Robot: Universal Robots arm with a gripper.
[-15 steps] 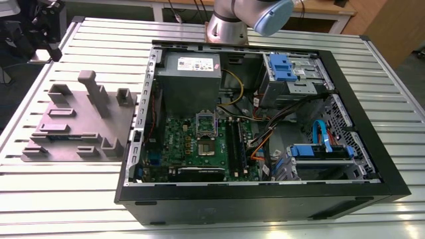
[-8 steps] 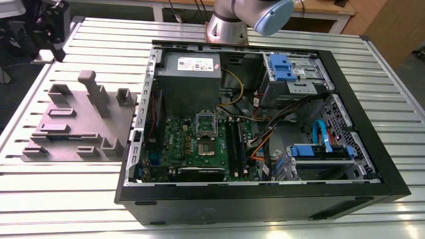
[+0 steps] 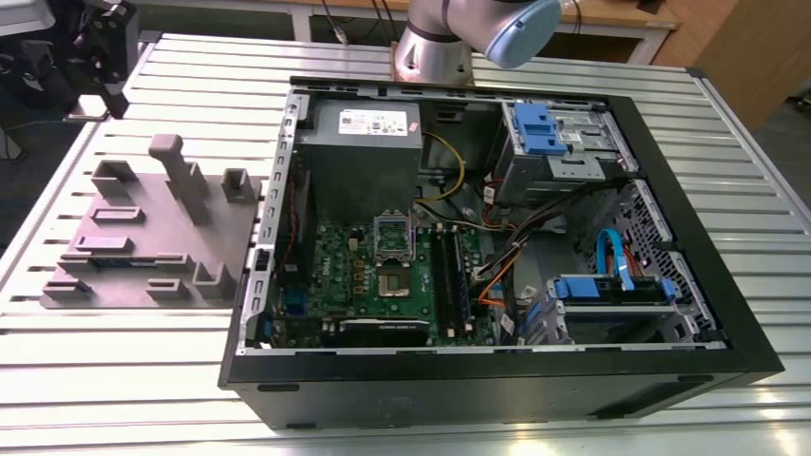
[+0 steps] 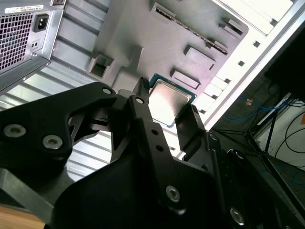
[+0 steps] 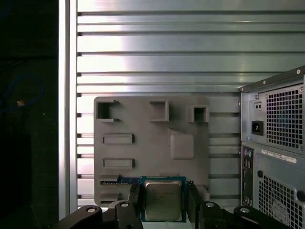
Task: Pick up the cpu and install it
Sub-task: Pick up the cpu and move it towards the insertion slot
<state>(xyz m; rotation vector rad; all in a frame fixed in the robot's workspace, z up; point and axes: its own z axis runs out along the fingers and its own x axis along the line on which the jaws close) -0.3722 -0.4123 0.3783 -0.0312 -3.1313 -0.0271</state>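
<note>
The cpu (image 5: 163, 200), a small square chip with a shiny silver top and a green rim, sits between the two black fingers (image 5: 135, 199) of my gripper (image 5: 163, 192). The fingers press on two opposite edges, so the gripper is shut on it. In the second wrist view the cpu (image 4: 170, 101) hangs well above the grey holder block (image 4: 157, 38), held by the gripper (image 4: 167, 104). In the exterior view the open computer case (image 3: 709, 285) lies on the table. Its green motherboard (image 3: 342, 275) carries the dark square socket (image 3: 395, 277), whose metal frame is raised.
The grey holder block (image 3: 140, 237), with pegs and recesses, stands at the exterior view's left of the case. The arm (image 3: 481, 28) rises behind the case. Memory sticks (image 3: 450, 275), cables (image 3: 507, 256) and blue drive brackets (image 3: 609, 290) crowd the inside. The slatted metal table (image 3: 127, 380) surrounds everything.
</note>
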